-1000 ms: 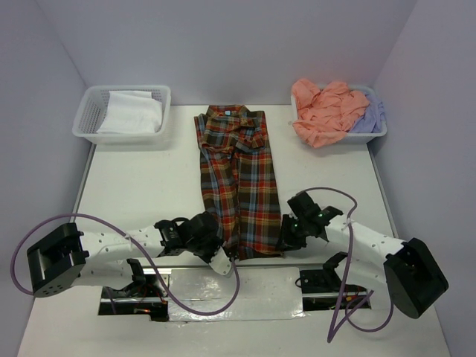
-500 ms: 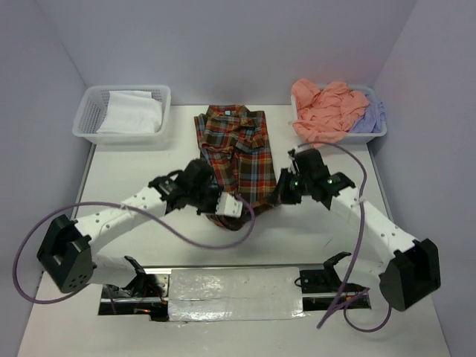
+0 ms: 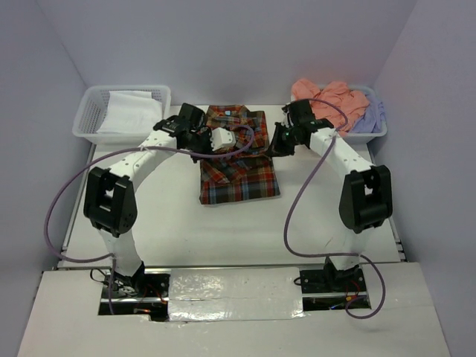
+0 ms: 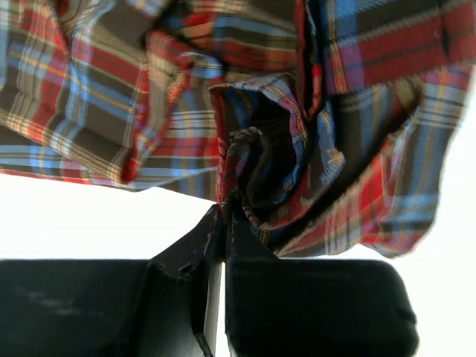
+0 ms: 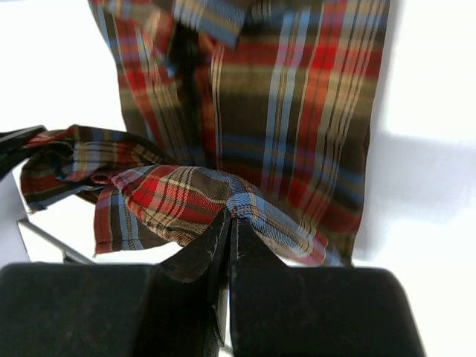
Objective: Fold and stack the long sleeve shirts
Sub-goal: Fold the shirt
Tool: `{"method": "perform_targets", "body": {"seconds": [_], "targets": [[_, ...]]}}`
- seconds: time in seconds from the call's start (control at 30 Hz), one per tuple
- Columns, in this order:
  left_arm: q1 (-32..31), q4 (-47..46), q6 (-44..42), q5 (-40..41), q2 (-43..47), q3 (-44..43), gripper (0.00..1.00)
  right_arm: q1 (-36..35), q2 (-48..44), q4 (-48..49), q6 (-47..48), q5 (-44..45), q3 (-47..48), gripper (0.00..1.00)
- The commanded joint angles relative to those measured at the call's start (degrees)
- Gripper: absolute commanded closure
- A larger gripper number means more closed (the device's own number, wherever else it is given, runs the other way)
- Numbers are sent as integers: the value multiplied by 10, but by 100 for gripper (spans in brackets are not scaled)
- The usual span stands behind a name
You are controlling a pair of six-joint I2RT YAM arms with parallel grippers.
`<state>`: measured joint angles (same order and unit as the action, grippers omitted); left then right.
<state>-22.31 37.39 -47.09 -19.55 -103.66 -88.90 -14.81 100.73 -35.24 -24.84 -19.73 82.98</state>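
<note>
The plaid long sleeve shirt (image 3: 242, 178) lies in the middle of the table, its lower half doubled over toward the collar end. At the fold's far left, my left gripper (image 3: 208, 141) is shut on a bunched hem corner of the plaid shirt (image 4: 357, 111), pinched at the fingertips of the left gripper (image 4: 225, 212). At the far right, my right gripper (image 3: 277, 145) is shut on the other hem corner; in its wrist view the cloth of the plaid shirt (image 5: 297, 111) hangs from the right gripper (image 5: 230, 216). A salmon-pink shirt (image 3: 323, 104) and a lavender shirt (image 3: 372, 115) are heaped at the back right.
A white lattice basket (image 3: 93, 126) holding white cloth stands at the back left. Another white basket (image 3: 375, 135) under the pink and lavender shirts stands at the back right. Purple cables loop from both arms over the table.
Both grippers have carried the shirt's near hem from the table's front toward the collar, folding the shirt in half. The arms now stretch far back.
</note>
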Motion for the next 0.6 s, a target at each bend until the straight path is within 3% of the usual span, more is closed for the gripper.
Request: {"method": "perform_targets", "body": {"seconds": [0.0, 0.4, 0.47, 0.57], "targets": [[3, -20, 26, 44, -43, -54, 100, 13, 34, -11, 15, 4, 67, 100], [39, -81, 64, 113, -158, -148, 100, 23, 184, -29, 3, 20, 195, 100], [41, -83, 65, 115, -173, -149, 93, 24, 196, -26, 1, 17, 207, 100], [43, -101, 72, 116, -186, -145, 74, 26, 216, -23, -2, 23, 226, 89]]}}
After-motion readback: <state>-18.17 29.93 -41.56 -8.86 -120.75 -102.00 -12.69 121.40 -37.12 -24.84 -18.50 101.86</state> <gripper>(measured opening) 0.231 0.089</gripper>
